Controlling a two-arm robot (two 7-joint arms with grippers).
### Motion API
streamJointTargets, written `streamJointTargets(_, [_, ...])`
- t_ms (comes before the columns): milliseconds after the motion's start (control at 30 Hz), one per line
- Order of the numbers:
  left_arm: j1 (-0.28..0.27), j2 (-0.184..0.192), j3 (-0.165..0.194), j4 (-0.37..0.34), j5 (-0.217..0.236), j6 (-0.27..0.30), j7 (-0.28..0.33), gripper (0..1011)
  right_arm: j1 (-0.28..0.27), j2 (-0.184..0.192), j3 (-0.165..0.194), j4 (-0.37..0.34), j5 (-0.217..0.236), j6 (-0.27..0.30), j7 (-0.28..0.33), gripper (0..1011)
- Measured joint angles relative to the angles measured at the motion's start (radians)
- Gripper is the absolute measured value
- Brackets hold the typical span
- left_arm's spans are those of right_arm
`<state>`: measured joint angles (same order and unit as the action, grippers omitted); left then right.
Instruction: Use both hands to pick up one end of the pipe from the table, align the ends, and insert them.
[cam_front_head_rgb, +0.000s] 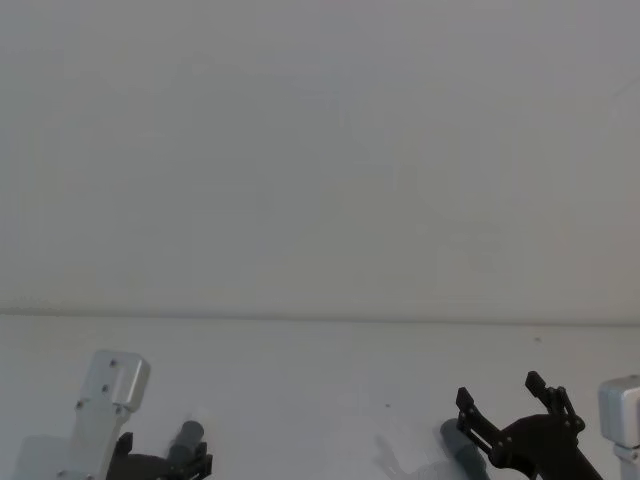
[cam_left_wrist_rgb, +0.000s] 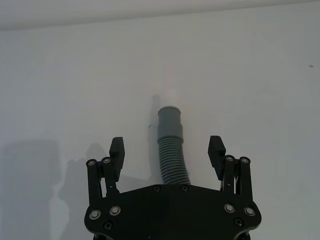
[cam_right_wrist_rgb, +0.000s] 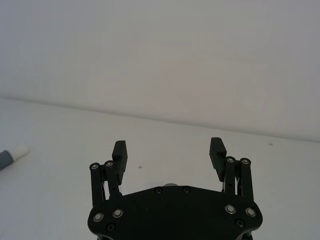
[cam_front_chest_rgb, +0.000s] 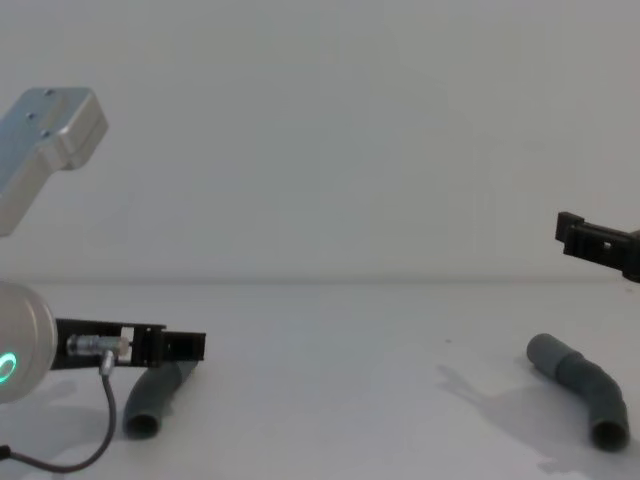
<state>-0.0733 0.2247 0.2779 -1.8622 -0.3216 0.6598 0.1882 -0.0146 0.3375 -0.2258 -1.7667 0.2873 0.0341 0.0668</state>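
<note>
A pale grey wall (cam_front_head_rgb: 320, 150) stood behind the plain white table (cam_front_head_rgb: 320, 370). The silver-grey left arm (cam_front_chest_rgb: 40, 125) reached in low on the robot's left, and a piece of the right arm (cam_front_head_rgb: 622, 405) showed at the right edge of the head view. The dark grey ribbed pipe (cam_left_wrist_rgb: 172, 162) lay on the table, its two visible stretches well apart, one on each side of the robot. The left gripper (cam_left_wrist_rgb: 166, 147) hung low over the left stretch, its black fingers (cam_left_wrist_rgb: 117, 150) spread wide on either side of the ribbed hose and clear of it. The right gripper (cam_right_wrist_rgb: 169, 149) was likewise released, holding nothing, and hovered well above the table over the right stretch. The left cuff (cam_left_wrist_rgb: 170, 122) lay just beyond the left gripper's fingertips, with a narrower white tip (cam_right_wrist_rgb: 21, 150) sticking out of it. The right end (cam_front_chest_rgb: 555, 358) rested on the table below the right gripper. A green ring light (cam_front_chest_rgb: 6, 366) glowed on the left arm near its wrist.
</note>
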Motion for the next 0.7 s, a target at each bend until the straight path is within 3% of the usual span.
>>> streamJointTargets(233, [0.004,-0.024,-0.015,0.018,-0.002,-0.001,0.014,1001,0.0,0.0,0.0,0.0,0.0,0.0,0.0,1004])
streamJointTargets(700, [-0.012,-0.028,-0.017,0.046,0.012,0.0,0.009,1001,0.0,0.0,0.0,0.0,0.0,0.0,0.0,1004])
